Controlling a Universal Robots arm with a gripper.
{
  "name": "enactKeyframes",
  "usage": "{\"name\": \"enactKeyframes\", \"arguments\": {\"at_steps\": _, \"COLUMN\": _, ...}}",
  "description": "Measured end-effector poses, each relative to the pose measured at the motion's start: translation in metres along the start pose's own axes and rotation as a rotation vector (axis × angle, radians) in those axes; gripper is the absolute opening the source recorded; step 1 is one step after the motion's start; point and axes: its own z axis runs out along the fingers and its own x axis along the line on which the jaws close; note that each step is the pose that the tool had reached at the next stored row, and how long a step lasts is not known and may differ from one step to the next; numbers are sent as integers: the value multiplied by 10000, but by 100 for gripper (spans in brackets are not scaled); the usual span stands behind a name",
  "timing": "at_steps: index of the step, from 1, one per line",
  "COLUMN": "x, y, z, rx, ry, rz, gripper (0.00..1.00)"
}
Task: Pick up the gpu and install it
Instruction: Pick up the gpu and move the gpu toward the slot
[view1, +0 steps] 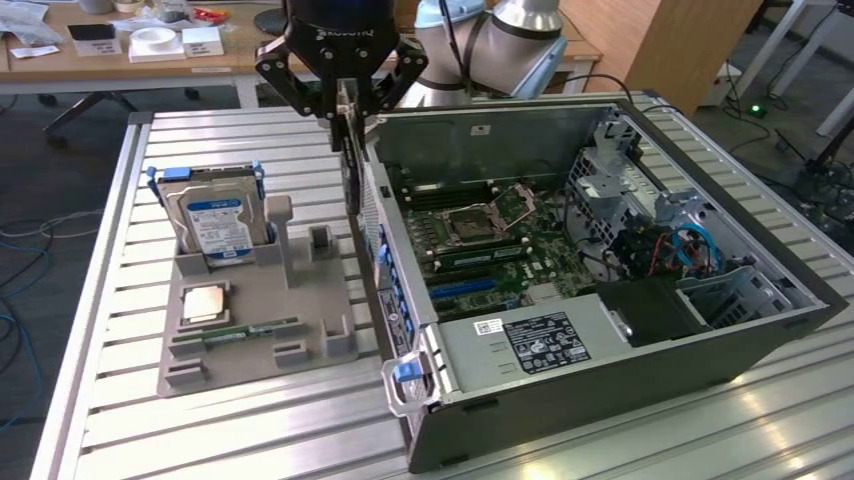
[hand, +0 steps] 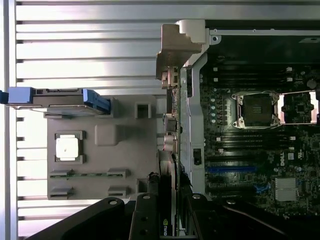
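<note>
One claw clamping gpu, by case

pincer: ROBOTIQ | motherboard: DELL | gpu: NVIDIA | power supply label: print unreadable

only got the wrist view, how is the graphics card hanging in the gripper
Observer: Upright and edge-on: the gripper is closed on the top of the graphics card, which hangs straight down.
Operator: whats the blue-ended thing on the tray
Observer: A hard drive standing on edge in the tray, blue-and-white label on its face.
Operator: and beyond the blue slots in the case
Observer: A labelled power supply, at the case end nearest the exterior camera.
</note>
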Motion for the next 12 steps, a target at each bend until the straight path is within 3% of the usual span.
{"name": "enactKeyframes", "arguments": {"at_steps": 12, "x": -225, "y": 10, "z": 5, "rx": -43, "ry": 2, "rz": 2, "gripper": 26}}
